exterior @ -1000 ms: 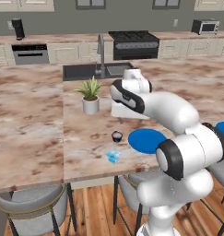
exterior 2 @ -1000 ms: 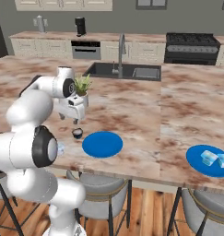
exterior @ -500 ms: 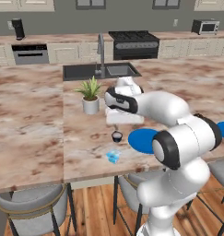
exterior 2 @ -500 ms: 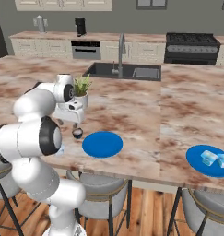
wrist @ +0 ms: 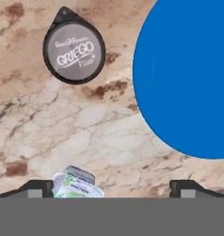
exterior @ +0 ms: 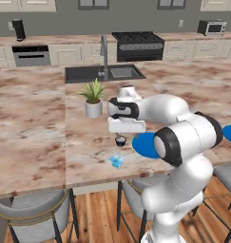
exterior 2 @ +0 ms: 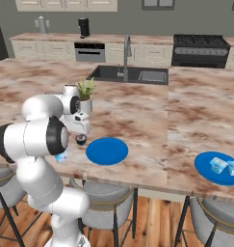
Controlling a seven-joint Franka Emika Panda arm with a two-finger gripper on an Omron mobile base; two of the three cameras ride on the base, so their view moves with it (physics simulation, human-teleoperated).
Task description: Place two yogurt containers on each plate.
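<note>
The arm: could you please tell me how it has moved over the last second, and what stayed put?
The arm swung left across the counter and lower, bringing the open gripper above the dark cup and the yogurt. Nothing was grasped. Yogurt, cup, both plates and plant kept their places.

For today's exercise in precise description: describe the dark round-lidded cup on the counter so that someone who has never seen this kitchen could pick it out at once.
Start at the marble island counter and find the potted plant near the sink. Just in front of it, under the open gripper, sits the dark cup beside the empty blue plate. Unlike the pale blue yogurt container nearer the counter edge, it is black with a grey lid reading GRIEGO.
</note>
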